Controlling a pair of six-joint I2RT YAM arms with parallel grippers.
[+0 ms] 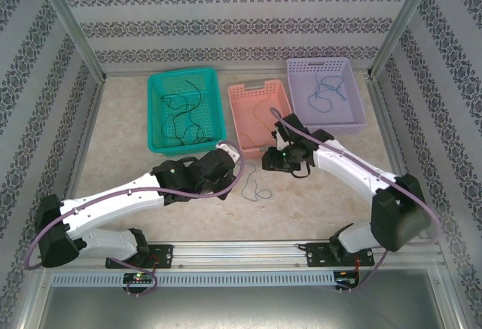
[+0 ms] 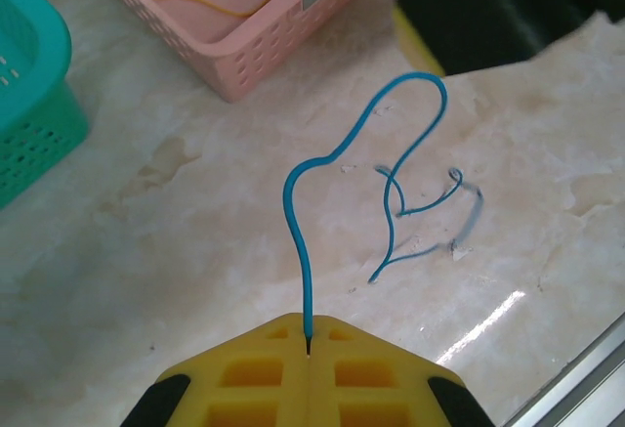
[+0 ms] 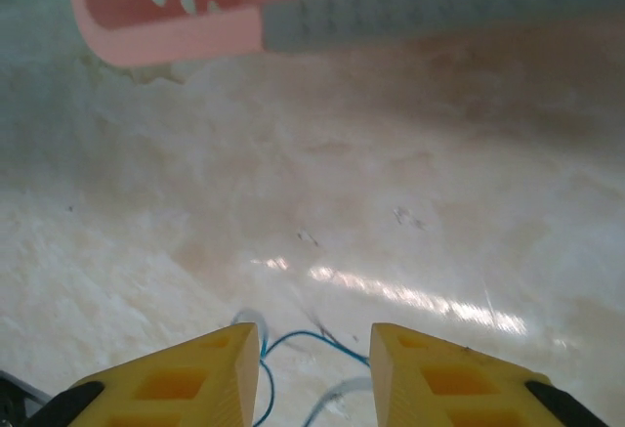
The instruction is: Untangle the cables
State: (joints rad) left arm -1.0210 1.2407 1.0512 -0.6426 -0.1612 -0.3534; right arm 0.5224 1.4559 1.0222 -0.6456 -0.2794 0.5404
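Top view: blue cable (image 1: 257, 188) loops on the table (image 1: 135, 118), between my left gripper (image 1: 235, 163) and right gripper (image 1: 273, 161). The pink basket (image 1: 260, 86) sits just beyond both.
Left wrist: my fingers are clenched on one cable end, and the rest curls ahead of them.
Right wrist: my jaws stand apart, empty. The cable lies just below the gap.

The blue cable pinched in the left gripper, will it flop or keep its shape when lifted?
Probably springy rather than limp: the blue cable rises from the left gripper in a self-supporting arch. Likely light, being so thin. Its curled far end may snag.
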